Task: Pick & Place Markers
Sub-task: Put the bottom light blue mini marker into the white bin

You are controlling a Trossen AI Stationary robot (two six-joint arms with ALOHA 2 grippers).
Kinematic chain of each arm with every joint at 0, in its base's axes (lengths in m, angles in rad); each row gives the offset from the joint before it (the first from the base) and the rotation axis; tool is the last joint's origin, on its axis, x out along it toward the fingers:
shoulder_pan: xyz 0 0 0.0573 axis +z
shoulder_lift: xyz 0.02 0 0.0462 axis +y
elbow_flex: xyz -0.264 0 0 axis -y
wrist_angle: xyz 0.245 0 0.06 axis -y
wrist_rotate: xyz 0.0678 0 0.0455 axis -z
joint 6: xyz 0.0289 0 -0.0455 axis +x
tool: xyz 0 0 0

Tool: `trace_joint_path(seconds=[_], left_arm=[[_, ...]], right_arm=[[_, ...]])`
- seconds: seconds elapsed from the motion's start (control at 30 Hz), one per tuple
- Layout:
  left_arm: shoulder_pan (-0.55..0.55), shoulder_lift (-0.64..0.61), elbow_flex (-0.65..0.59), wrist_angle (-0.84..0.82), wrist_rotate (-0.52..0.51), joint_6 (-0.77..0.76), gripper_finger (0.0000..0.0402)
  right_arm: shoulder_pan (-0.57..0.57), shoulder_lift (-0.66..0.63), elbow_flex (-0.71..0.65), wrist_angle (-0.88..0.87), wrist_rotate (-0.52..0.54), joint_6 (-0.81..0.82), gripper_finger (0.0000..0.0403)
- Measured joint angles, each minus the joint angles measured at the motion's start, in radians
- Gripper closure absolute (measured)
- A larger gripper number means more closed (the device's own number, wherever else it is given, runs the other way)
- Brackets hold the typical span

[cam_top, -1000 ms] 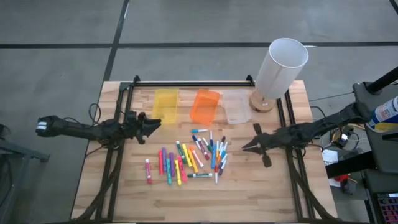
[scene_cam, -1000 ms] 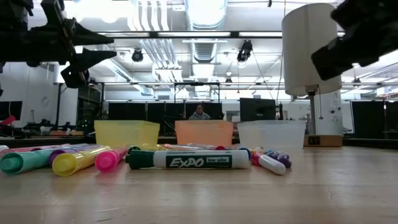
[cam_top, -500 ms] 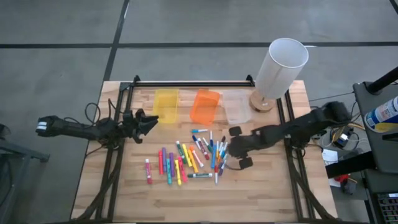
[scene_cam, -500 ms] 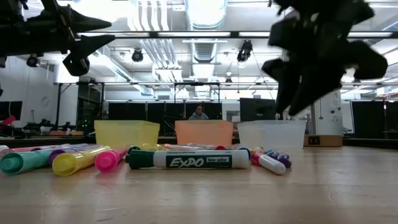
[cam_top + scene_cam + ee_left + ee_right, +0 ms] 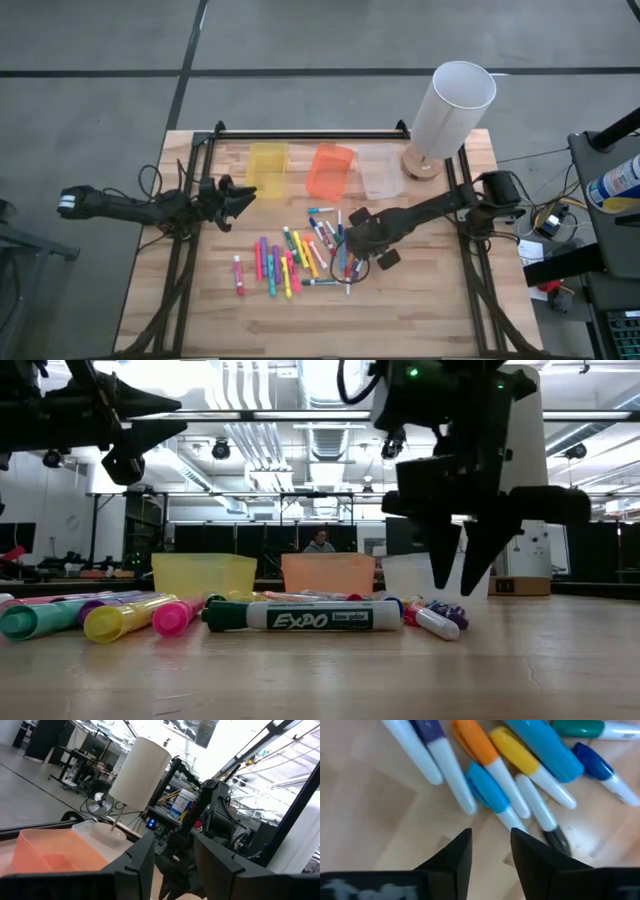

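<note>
Wooden tabletop [image 5: 420, 300], pale, under everything. Two dark arms reaching in over it, one from each side.

Tall white cylinder [image 5: 452, 105] near the far right corner, leaning out a bit on a round wooden foot.

Three small bins in a row along the far side: yellow bin [image 5: 266, 168], then orange bin [image 5: 330, 170], then clear bin [image 5: 380, 172] next to the cylinder's foot. Nothing to see inside them from above.

Far back in the room, in the low view, a person [image 5: 320, 543] sitting behind the bins.

Left end effector [image 5: 250, 197] up in the air by the left rail, just beside the yellow bin, well apart from the pile. Fingers spread, released, holding nothing.

Right end effector [image 5: 347, 248] down low over the right side of the pile, pointing at the wood. In the low view, two dark fingers [image 5: 440, 555] hanging down with a clear gap, tips a little above the tabletop. Released too, with nothing between them. In the right wrist view, bare wood in the gap and a blue-capped marker [image 5: 487, 795] just ahead of the tips, not touching.

Markers [image 5: 310, 255] all lying flat in the middle of the tabletop, in front of the bins. Pink, red, yellow, green, blue, purple and orange ones, some side by side, some crossing. One pink marker [image 5: 238, 274] off alone at the left edge of the bunch. None in a bin.
</note>
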Motion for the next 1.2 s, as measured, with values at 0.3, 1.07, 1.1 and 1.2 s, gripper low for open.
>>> trace_joint_path(seconds=[0.3,1.07,1.1,1.2], left_arm=[[0.0,0.0,-0.004,0.001,0.0,-0.045,0.0268],[0.001,-0.002,-0.001,0.305,-0.012,0.08,0.0268],[0.001,-0.002,-0.001,0.348,-0.012,0.103,0.0268],[0.001,-0.003,0.0,0.468,-0.01,0.154,0.0268]], right_arm=[[-0.047,-0.001,-0.004,-0.009,0.001,-0.052,0.0284],[-0.07,0.0,-0.056,0.106,-0.009,-0.171,0.0284],[-0.069,0.0,-0.055,0.105,-0.009,-0.172,0.0285],[-0.063,0.0,-0.052,0.108,-0.015,-0.183,0.0286]])
